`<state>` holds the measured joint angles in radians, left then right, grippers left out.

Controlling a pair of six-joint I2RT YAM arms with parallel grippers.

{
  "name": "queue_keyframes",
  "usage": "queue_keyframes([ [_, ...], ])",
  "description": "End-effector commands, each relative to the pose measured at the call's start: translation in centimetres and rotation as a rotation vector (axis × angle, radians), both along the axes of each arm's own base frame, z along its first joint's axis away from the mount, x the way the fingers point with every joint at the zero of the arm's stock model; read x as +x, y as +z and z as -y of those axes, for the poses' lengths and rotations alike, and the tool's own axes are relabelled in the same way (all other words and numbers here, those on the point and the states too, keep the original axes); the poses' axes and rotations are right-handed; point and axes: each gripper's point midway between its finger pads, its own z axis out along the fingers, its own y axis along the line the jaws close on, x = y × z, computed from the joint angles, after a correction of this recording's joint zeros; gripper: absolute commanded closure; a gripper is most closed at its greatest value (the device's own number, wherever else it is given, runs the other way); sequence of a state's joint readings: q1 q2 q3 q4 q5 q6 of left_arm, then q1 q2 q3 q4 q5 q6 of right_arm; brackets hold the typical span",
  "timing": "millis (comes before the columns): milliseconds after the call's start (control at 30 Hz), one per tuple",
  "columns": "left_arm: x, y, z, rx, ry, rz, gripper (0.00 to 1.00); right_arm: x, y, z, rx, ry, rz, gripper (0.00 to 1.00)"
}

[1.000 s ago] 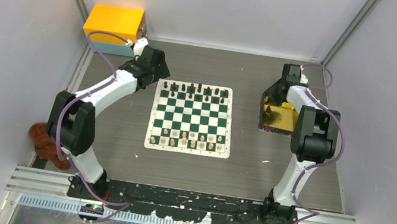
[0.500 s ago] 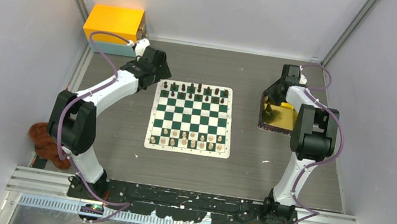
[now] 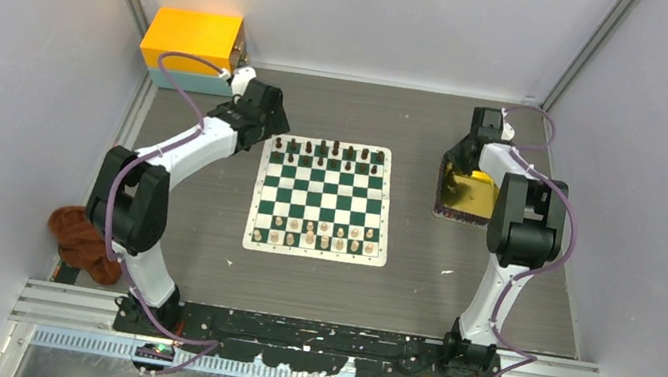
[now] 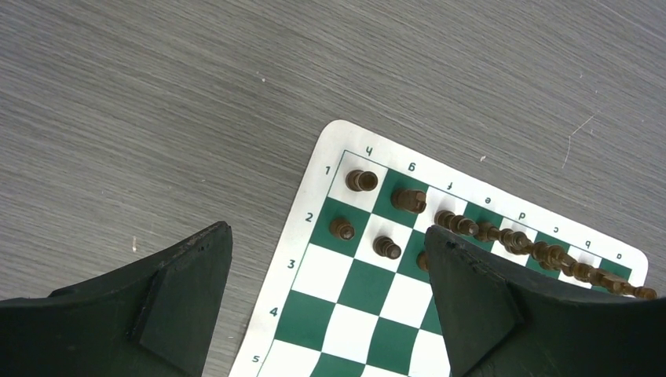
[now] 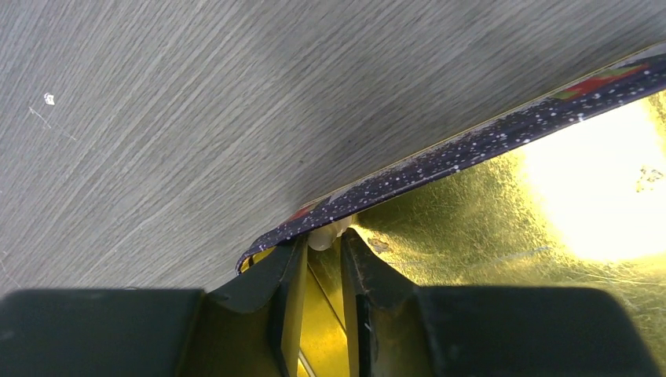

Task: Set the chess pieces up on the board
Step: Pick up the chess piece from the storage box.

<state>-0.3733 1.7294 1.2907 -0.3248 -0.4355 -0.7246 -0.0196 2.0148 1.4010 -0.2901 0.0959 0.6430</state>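
Note:
The green and white board [image 3: 323, 199] lies mid-table, with dark chess pieces [image 3: 328, 152] along its far rows and pale chess pieces [image 3: 314, 236] along its near rows. My left gripper [image 3: 264, 122] hovers open over the board's far left corner [image 4: 345, 314]; dark pieces [image 4: 362, 181] stand between and beyond its fingers [image 4: 181, 290], none held. My right gripper [image 3: 464, 159] reaches into the far left corner of the gold tray [image 3: 470, 198]. In the right wrist view its jaws [image 5: 323, 245] pinch a small pale chess piece [image 5: 320, 236] against the tray's speckled dark rim [image 5: 471, 153].
A yellow box [image 3: 191, 44] stands at the far left corner. A brown cloth [image 3: 81, 240] lies at the left edge beside the left arm. Grey walls close in both sides and the back. The gold tray floor [image 5: 503, 220] glares brightly.
The right gripper's jaws have narrowed onto the pale piece, and its wrist has edged toward the tray's far left corner. The left arm has shifted slightly.

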Motion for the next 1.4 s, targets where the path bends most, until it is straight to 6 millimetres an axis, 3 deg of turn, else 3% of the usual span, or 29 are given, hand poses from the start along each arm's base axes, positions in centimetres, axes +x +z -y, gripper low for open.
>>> queue_keyframes([
  [0,2.0,2.7,0.6,-0.016,0.001,0.094,0.08,0.7,0.4,1.2,-0.066,-0.008,-0.006,0.73],
  [400,2.3,2.7,0.8,-0.017,0.002,0.093,0.08,0.3,1.2,2.0,-0.116,-0.012,-0.021,0.98],
  [733,1.4,2.8,0.7,-0.037,0.006,0.09,0.08,-1.0,3.4,1.6,-0.127,-0.011,-0.004,0.99],
  [1033,-0.2,4.1,0.1,-0.055,0.012,0.111,0.08,-3.1,7.7,1.7,-0.155,-0.009,0.048,0.99],
  [1233,-1.8,5.9,-0.6,-0.07,0.015,0.146,0.08,-5.0,11.7,-2.5,-0.187,0.123,0.092,0.99],
  [1367,-3.4,7.4,-1.2,-0.084,0.023,0.168,0.08,-6.7,14.4,-6.8,-0.193,0.271,0.111,0.99],
])
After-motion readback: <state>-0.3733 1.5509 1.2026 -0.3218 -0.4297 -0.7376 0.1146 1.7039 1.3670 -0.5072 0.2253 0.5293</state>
